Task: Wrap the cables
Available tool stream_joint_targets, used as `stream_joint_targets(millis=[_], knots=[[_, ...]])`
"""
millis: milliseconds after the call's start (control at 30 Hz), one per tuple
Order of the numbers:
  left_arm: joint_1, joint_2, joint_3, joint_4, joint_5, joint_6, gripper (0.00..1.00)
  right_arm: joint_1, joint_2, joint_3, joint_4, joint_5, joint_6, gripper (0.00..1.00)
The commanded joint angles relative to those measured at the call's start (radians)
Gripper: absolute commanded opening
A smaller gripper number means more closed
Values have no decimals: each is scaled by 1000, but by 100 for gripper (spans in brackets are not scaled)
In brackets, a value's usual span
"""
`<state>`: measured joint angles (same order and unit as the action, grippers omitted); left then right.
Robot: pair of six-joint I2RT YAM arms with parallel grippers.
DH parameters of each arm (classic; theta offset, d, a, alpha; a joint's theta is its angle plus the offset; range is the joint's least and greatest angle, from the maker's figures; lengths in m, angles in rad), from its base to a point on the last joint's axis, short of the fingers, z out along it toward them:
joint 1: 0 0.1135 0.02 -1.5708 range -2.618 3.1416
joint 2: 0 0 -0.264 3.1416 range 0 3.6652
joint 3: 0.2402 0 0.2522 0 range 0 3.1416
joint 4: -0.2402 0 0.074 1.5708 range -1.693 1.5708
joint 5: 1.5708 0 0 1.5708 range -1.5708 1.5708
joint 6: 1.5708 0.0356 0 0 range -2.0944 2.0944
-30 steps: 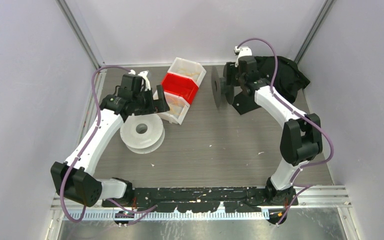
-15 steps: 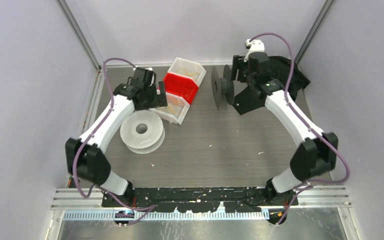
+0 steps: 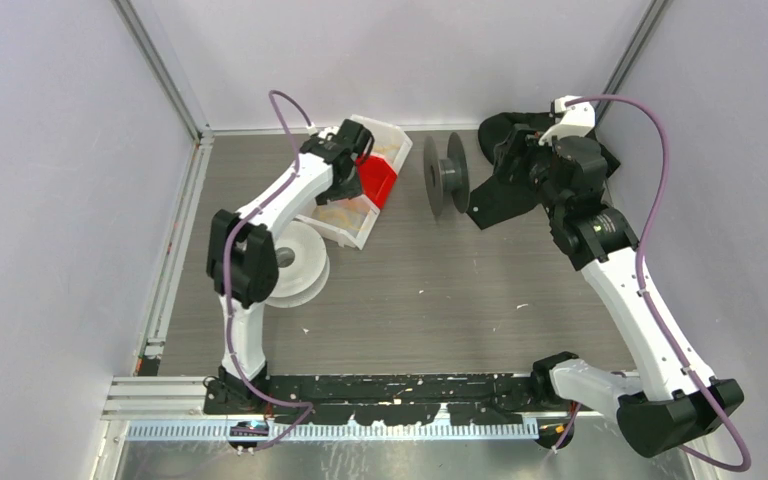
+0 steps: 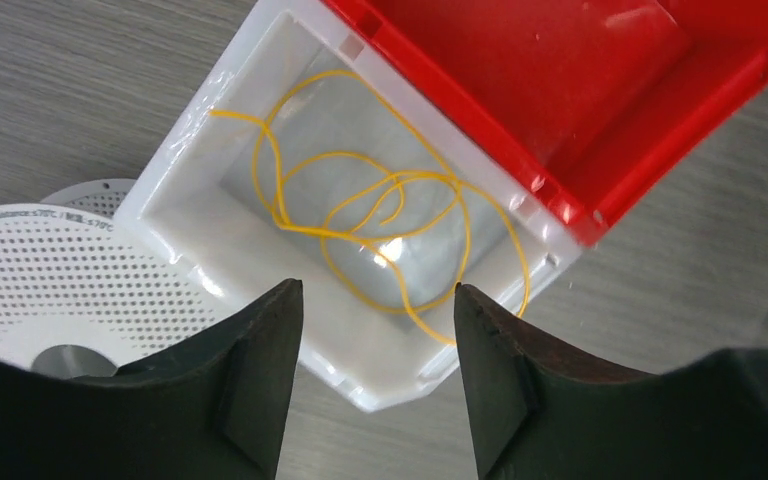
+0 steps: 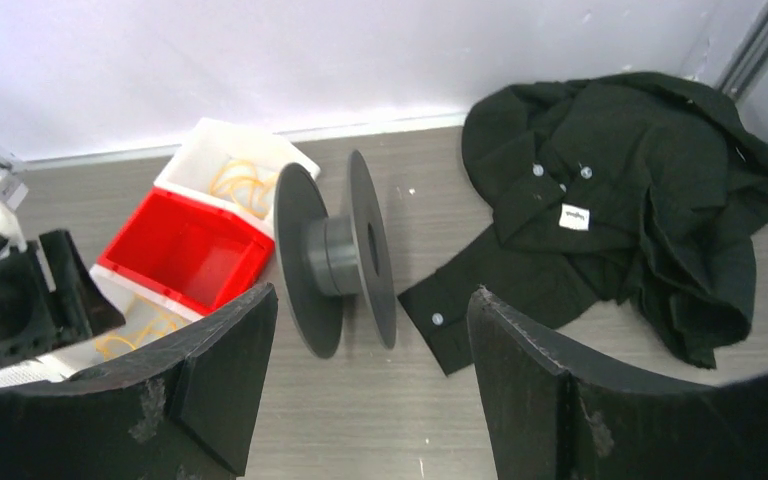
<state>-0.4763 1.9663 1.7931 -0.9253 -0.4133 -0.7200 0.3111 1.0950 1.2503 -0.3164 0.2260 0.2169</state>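
Under your left gripper (image 4: 378,300), fingers apart and empty, the cables (image 4: 375,215) lay loosely tangled inside the white bin (image 4: 175,215), beside the red bin (image 4: 560,60). Your right gripper (image 5: 370,300) also gaped empty, with the dark spool (image 5: 335,255) and black shirt (image 5: 640,190) beyond.

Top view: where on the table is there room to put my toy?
The biggest bare patch of table is the middle, between the white spool, the dark spool and the right arm. The left strip beside the white spool is bare too. The far side is crowded: bins, dark spool and black shirt.
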Motion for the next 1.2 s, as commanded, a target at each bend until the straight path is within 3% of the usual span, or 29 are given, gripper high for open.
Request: stream_joint_targets(millis=[0, 200, 367, 633, 967, 1033, 1100, 1167], knots=[[-21, 123, 179, -178, -142, -205, 57, -1, -58, -22, -74, 21, 16, 75], [-38, 216, 267, -302, -180, -331, 54, -1, -84, -30, -122, 15, 14, 75], [-36, 218, 228, -269, -167, -343, 54, -1, -100, -38, -134, 15, 15, 75], [-31, 246, 190, -225, -176, -342, 44, -1, -111, -41, -142, 16, 19, 75], [-16, 269, 165, -132, -163, -277, 38, 0, -89, -85, -137, -13, 59, 75], [-16, 263, 161, -121, -162, -266, 31, 0, -81, -98, -133, -18, 64, 75], [-16, 248, 158, -123, -165, -256, 14, 0, -66, -113, -130, -24, 68, 75], [-16, 227, 154, -131, -179, -244, 3, 0, -43, -124, -133, -33, 74, 75]])
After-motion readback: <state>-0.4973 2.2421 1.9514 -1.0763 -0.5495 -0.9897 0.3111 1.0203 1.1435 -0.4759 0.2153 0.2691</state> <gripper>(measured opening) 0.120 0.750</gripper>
